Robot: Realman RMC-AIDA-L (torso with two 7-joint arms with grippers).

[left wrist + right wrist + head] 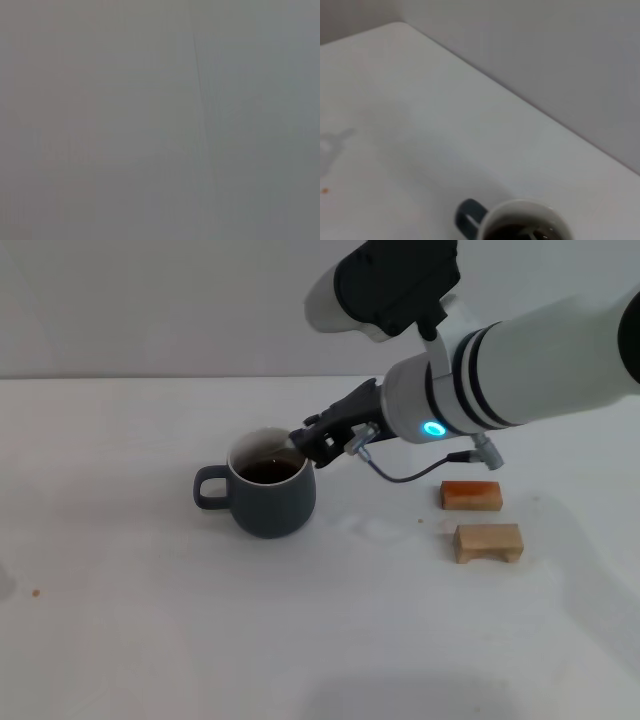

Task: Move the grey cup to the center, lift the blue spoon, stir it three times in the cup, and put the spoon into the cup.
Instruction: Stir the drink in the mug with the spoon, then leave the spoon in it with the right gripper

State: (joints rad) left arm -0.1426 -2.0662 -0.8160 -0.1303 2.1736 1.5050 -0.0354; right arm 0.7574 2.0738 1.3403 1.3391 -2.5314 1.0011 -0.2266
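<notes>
Showed only a flat grey surface (125, 120) filling the whole left wrist view. Carried 1 faint darker line (200, 100) running nearly upright, right of the middle. Held no object, end effector or table edge that could be told.

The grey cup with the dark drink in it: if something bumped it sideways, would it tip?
Probably not: the grey cup looks squat and broad-based, so it would likelier slide on the smooth white table. Its dark liquid sits well below the rim and could slosh. It looks ceramic, so likely heavy and breakable.
</notes>
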